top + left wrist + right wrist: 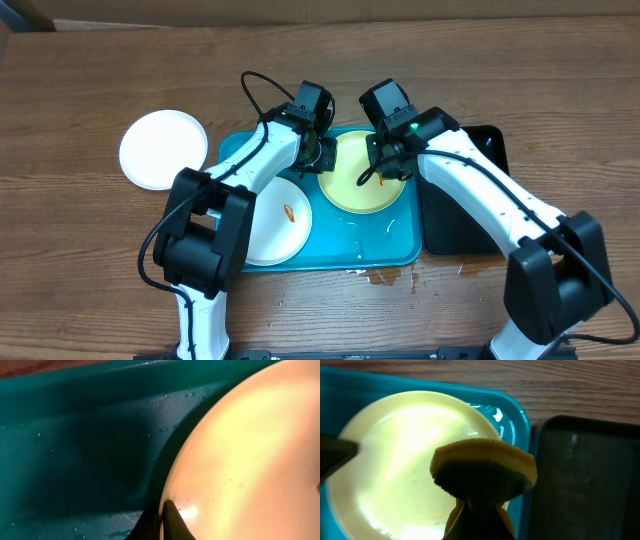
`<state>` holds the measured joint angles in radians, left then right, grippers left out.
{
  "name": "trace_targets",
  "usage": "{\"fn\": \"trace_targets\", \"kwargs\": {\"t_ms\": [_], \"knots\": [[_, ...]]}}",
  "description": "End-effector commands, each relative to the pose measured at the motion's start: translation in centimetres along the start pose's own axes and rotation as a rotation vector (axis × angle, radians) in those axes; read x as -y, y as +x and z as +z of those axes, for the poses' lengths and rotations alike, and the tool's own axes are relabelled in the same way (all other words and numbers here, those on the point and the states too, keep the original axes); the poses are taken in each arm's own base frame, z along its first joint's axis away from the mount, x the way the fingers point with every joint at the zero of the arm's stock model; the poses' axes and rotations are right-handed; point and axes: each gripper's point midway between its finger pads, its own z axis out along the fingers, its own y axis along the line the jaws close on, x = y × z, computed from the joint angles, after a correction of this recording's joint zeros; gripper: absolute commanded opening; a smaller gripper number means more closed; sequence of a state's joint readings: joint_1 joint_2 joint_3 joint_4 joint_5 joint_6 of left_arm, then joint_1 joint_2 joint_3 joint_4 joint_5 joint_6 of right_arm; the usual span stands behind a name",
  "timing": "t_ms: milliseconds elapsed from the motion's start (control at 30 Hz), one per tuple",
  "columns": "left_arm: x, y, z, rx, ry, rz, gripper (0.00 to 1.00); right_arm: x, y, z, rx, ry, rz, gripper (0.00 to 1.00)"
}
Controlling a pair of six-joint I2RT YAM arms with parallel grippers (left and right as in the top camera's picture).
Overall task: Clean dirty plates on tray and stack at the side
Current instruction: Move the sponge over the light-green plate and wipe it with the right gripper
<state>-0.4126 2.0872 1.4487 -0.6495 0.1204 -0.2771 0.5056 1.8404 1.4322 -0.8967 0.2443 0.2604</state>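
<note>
Pinching glossy round yellow-green plate (352, 186) rim: left fingers (172, 521) | right fingers (479, 519) clamp porous sponge (483, 467)

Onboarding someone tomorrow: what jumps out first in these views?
The yellow plate, back right in the tray, draws the eye: the left tool pinches its rim and the right tool holds a sponge over it. A white plate with an orange smear lies front left on the tray.

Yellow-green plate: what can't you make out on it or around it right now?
- Yellow-green plate surface: glare washes it out in both wrist views; the sponge covers part in the right wrist view.
- Left gripper: cut off by the bottom edge, left wrist view.
- White plate in the tray: partly hidden by the left arm, overhead.
</note>
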Motion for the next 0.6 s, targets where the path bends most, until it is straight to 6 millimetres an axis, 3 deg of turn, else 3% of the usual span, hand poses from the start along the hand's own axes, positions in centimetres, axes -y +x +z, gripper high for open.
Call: {"fn": "trace_targets", "kwargs": {"t_ms": [0, 233, 567], "knots": [[-0.1, 0.6, 0.7, -0.019, -0.011, 0.016, 0.04, 0.8, -1.1, 0.6, 0.028, 0.064, 0.003, 0.04], [-0.1, 0.6, 0.7, -0.019, -0.011, 0.016, 0.04, 0.4, -0.8, 2.9, 0.008, 0.071, -0.002, 0.04], [-0.1, 0.6, 0.7, -0.019, -0.011, 0.016, 0.04, 0.7, 1.5, 6.5, -0.101, 0.111, -0.023, 0.04]]}}
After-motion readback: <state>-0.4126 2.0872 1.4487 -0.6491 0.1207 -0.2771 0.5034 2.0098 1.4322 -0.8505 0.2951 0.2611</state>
